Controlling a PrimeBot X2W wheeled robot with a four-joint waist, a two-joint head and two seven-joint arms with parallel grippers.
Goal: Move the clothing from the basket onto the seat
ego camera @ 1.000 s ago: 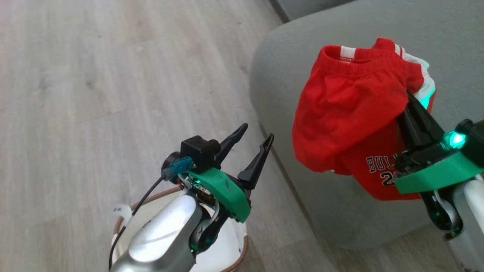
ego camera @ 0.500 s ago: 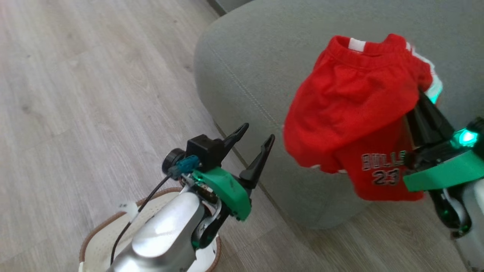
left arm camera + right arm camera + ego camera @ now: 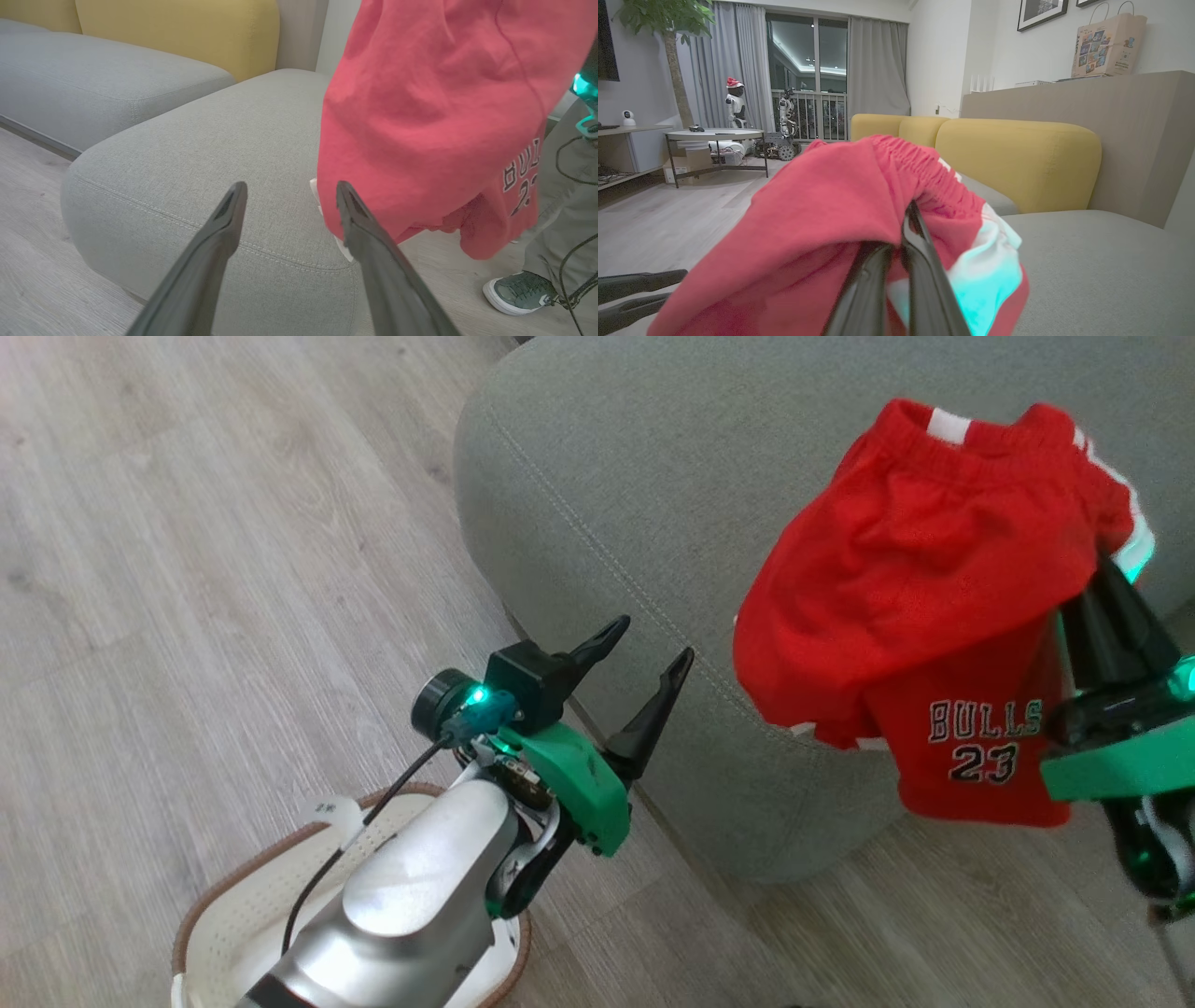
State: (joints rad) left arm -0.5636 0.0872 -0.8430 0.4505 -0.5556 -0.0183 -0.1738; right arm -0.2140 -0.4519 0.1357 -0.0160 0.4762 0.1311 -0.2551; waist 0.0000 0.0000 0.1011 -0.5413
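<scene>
— Head view: whereabouts of the red Bulls shorts (image 3: 896, 579)?
— Hanging at the near right edge of the grey-green seat (image 3: 635, 476), pinched tight in the right gripper (image 3: 1108, 602).
— And the left gripper (image 3: 653, 638)?
— Spread apart, empty, beyond the white basket (image 3: 233, 887), near left on the floor (image 3: 187, 569).

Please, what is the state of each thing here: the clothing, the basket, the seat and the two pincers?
clothing: hanging in the air, not laid down.
basket: upright on the floor, no clothing in the part that shows.
seat: the clothing is not yet laid on it.
left pincer: open, holding nothing.
right pincer: shut on the clothing.
</scene>
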